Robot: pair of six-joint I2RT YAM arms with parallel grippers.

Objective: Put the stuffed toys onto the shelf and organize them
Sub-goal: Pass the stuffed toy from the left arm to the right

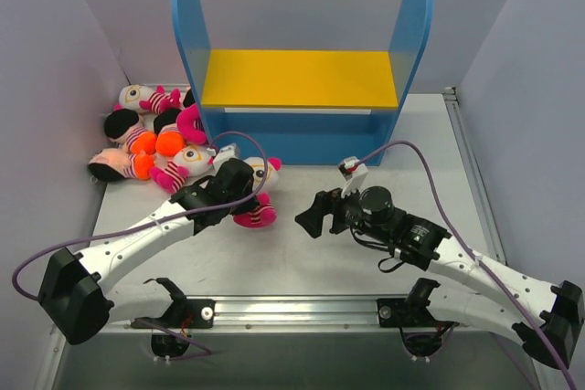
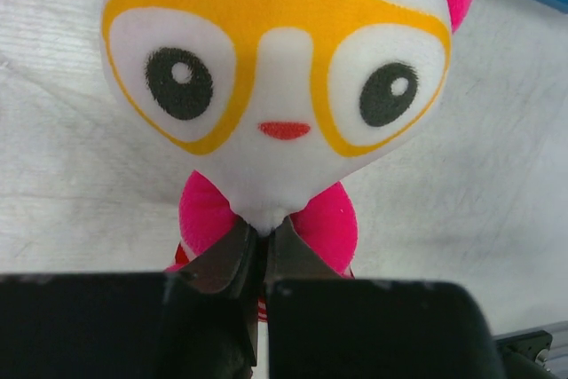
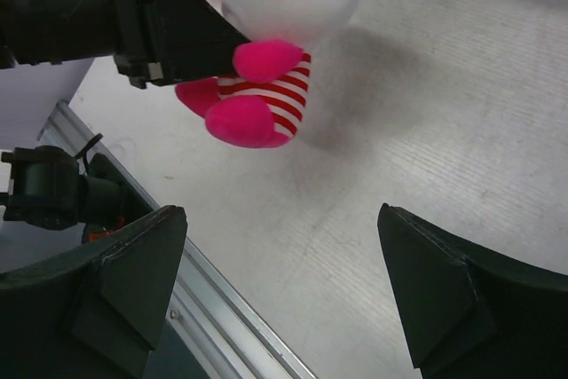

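Left gripper (image 2: 263, 239): clenched on one stuffed toy (image 2: 280, 86), fingertips pinched together right under its chin, at the neck. Toy has a white head, yellow glasses outline, black eyes, pink ears, and pink arms and legs on a red-white striped body.

Position vs the shelf (image 1: 297, 79): the held toy is in front of the blue base, near the shelf's left front corner, not touching it. Its head is toward the shelf and its legs point away. In the right wrist view its shadow falls on the table (image 1: 302, 258) off to one side, so it looks clear of the surface, though I can't confirm that from above.

Right gripper (image 3: 284, 281): released, fingers spread wide with nothing between them. It sits in front of the shelf, roughly below the middle of the yellow board, further out from the base than the held toy. Its open mouth points at that toy, with a gap between them.

Other toys (image 1: 146, 139): heaped in a pile off the shelf's left side panel, from the base corner out to the left wall. It's a mix of striped pink ones and peach-headed ones with orange bottoms. They overlap too much for an exact count.
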